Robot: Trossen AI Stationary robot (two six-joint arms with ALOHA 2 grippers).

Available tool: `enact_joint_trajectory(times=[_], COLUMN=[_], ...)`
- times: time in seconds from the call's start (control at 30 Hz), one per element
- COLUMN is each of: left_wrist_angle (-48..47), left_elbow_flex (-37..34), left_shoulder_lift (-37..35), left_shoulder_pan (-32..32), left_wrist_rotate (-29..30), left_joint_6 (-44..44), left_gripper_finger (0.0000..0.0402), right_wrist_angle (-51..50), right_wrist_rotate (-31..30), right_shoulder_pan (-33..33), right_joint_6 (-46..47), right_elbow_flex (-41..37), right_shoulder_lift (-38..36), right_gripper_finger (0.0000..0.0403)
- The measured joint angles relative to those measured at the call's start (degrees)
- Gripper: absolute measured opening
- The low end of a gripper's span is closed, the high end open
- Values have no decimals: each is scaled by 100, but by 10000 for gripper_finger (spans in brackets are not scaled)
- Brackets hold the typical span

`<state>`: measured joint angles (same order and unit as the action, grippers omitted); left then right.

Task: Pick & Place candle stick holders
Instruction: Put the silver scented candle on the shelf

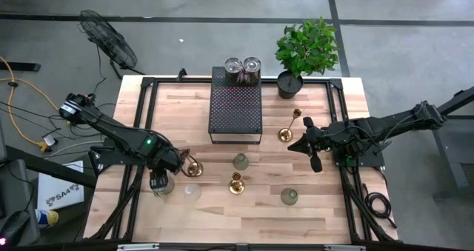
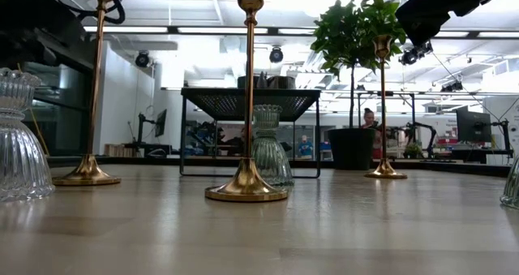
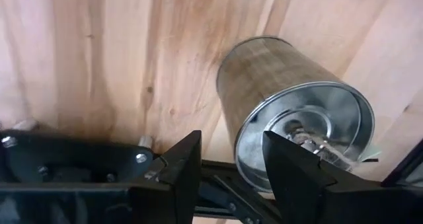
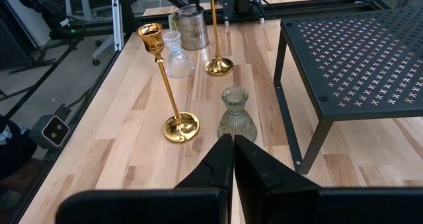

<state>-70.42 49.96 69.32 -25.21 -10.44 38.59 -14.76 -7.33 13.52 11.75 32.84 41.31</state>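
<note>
Robot arms at a desk (image 1: 252, 199) strewn with candle stick holders.

The left gripper (image 3: 231, 161) sits low at the desk's front-left, its jaws spread beside a silvery metal cup (image 3: 291, 112) that appears tilted and not gripped. The right gripper (image 4: 232, 151), jaws pressed together and holding nothing, hovers at the right side near one brass holder (image 1: 287, 129). Two more brass holders (image 1: 236, 183) (image 1: 193, 166) stand toward the front, with ribbed glass cups (image 1: 241, 161) (image 1: 289, 197) (image 1: 192, 192) scattered among them. Two silvery cups (image 1: 243, 69) rest on a black perforated stand (image 1: 235, 106), beside a potted plant (image 1: 305, 52).
</note>
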Motion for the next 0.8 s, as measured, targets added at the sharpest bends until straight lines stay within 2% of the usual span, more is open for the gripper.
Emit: enact_joint_trajectory(times=[0.13, 0.33, 0.8], left_wrist_angle=[409, 434, 394], left_elbow_flex=[-244, -273, -281], left_shoulder_lift=[-1, -33, -33], left_shoulder_pan=[-2, -2, 2], left_wrist_rotate=[-278, -44, -37], left_joint_6=[-170, -155, -240], left_gripper_finger=[156, 144, 8], right_wrist_angle=[0, 0, 0], right_wrist_rotate=[1, 1, 1], right_shoulder_pan=[-2, 0, -1], right_joint_6=[0, 1, 0], right_elbow_flex=[0, 0, 0], right_shoulder_lift=[-1, 0, 1], right_gripper_finger=[4, 4, 4])
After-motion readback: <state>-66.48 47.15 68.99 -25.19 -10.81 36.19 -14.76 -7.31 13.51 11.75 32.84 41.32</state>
